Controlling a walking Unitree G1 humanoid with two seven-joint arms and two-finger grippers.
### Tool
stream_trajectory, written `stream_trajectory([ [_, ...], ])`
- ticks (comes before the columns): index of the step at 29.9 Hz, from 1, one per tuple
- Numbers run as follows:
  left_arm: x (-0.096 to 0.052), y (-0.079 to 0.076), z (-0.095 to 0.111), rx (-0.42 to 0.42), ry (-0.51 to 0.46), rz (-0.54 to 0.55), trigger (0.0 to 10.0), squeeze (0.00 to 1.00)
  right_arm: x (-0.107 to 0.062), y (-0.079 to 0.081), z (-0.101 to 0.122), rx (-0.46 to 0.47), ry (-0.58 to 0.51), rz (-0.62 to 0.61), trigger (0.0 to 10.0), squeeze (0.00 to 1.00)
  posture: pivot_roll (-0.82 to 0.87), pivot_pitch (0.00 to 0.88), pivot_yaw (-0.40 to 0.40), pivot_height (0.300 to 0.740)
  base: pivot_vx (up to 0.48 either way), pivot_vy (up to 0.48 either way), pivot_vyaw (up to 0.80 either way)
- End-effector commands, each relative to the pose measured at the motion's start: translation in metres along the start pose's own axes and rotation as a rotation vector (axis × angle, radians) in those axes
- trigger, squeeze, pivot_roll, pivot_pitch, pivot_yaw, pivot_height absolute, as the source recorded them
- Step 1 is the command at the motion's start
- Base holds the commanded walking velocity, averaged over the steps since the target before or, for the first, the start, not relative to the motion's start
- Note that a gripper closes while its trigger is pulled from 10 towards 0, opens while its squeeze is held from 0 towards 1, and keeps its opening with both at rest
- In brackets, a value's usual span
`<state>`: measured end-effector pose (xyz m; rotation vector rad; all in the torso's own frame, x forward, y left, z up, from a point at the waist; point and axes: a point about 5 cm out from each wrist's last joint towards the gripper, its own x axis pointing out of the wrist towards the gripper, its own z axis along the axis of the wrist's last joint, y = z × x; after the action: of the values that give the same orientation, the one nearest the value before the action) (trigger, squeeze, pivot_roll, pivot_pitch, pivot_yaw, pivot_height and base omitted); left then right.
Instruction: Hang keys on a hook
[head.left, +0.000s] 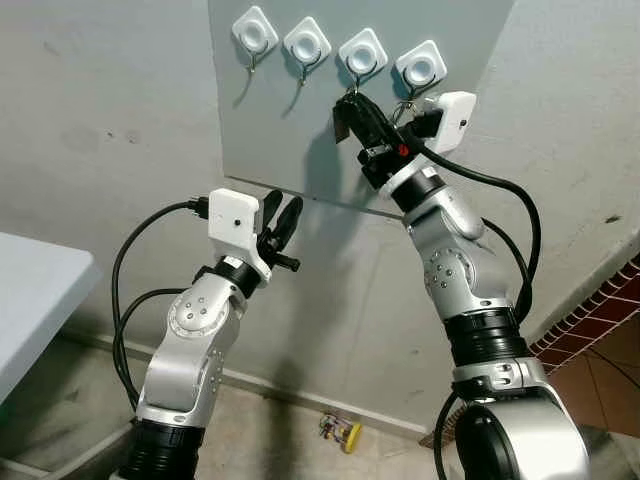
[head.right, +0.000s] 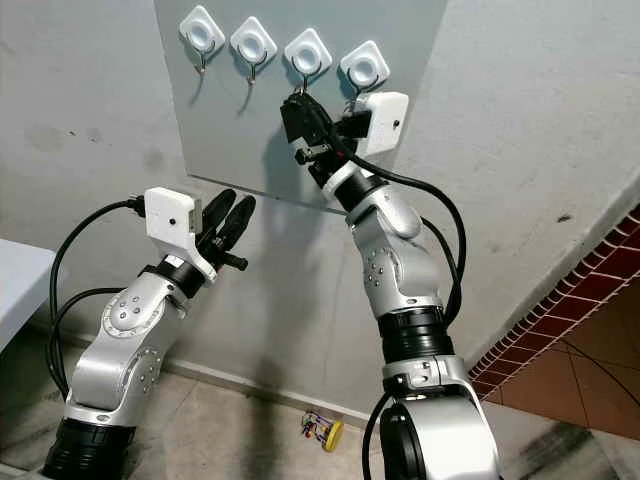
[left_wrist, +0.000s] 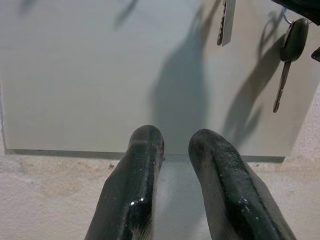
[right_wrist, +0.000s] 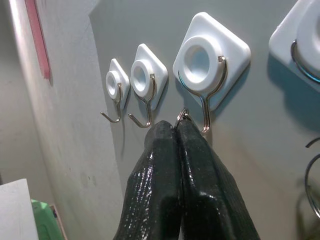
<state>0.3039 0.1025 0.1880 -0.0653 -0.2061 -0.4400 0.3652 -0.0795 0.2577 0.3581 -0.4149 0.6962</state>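
Four white hooks sit in a row on a grey board (head.left: 300, 140) on the wall. My right gripper (head.left: 350, 102) is raised just under the third hook (head.left: 362, 52), (right_wrist: 210, 65). Its fingers (right_wrist: 200, 160) are shut on a small key ring (right_wrist: 181, 115) that touches the hook's wire tip. The keys (head.left: 341, 122) dangle below this gripper. Another black-headed key (left_wrist: 290, 47) hangs by the fourth hook (head.left: 420, 66), partly behind my right wrist. My left gripper (head.left: 283, 207) is open and holds nothing, lower and to the left, pointing at the board's bottom edge.
A white table corner (head.left: 30, 290) juts in at the left. A small yellow object (head.left: 342, 432) lies on the floor by the wall. Red brick tiling (head.left: 595, 305) runs along the right. The two leftmost hooks (head.left: 254, 33) carry nothing.
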Motion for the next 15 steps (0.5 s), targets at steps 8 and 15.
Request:
stream_trajectory([
  [8, 0.0009, -0.0032, 0.0063, 0.011, -0.019, -0.02, 10.0, 0.0, 0.0007, -0.0024, 0.0069, 0.061, -0.035, -0.007, 10.0, 0.0, -0.01, 0.059, -0.084, 0.74, 0.0, 0.0, 0.0],
  [15, 0.0004, -0.0028, 0.0069, 0.015, -0.019, -0.016, 10.0, 0.0, 0.0003, -0.0009, 0.006, 0.191, -0.033, 0.011, 10.0, 0.0, 0.0, 0.062, -0.084, 0.74, 0.0, 0.0, 0.0],
])
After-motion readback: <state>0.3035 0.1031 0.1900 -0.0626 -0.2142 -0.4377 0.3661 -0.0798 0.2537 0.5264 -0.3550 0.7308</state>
